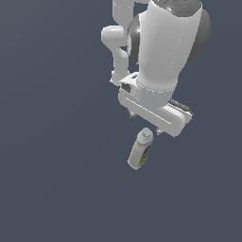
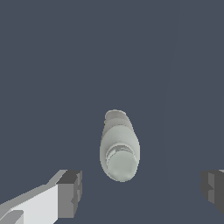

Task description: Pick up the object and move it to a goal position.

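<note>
Your pincer [image 2: 140, 188] is spread wide and holds nothing: in the wrist view one grey pad [image 2: 70, 192] shows at the lower left of the frame and the other at the lower right edge, with the bottle [image 2: 119, 148] between them but nearer to the first pad. In the exterior view the bottle [image 1: 140, 150] is just below the centre of the frame, under the white hand of the arm [image 1: 156, 111]. It seems to stand on the dark surface [image 1: 56, 189], upright, with its capped neck toward the pincer, and its coloured label shows on one side.

To do this step well, I think you should first shift the pincer sideways until the cap sits midway between the pads. Then descend straight, past the narrow neck, so the pads meet the wider body. Because the bottle is tall, a pad that arrives early could push it over. Close slowly, then lift.
</note>
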Robot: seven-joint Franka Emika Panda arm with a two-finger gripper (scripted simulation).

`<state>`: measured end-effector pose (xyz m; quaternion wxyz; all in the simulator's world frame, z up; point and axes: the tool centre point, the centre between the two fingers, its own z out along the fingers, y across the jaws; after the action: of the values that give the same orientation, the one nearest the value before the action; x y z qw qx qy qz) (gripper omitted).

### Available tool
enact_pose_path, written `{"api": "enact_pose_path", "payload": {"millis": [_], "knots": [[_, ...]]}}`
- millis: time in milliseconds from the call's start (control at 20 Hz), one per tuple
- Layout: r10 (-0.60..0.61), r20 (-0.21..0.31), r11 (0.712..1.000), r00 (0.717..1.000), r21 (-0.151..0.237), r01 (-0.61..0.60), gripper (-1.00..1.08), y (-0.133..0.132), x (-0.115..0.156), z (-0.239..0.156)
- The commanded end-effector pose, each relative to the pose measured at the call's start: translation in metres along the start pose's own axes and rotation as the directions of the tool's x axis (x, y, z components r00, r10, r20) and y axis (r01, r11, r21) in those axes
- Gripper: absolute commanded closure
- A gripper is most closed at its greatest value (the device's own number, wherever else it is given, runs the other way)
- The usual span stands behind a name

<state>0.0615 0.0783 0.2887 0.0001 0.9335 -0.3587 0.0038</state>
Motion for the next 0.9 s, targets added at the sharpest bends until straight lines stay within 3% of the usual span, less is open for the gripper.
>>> {"api": "enact_pose_path", "payload": {"millis": [0, 850], "knots": [[0.037, 0.002, 0.999, 0.999, -0.001, -0.037, -0.92, -0.006, 0.001, 0.003], [0.092, 0.007, 0.996, 0.996, -0.003, -0.092, -0.92, -0.014, 0.000, 0.021]]}}
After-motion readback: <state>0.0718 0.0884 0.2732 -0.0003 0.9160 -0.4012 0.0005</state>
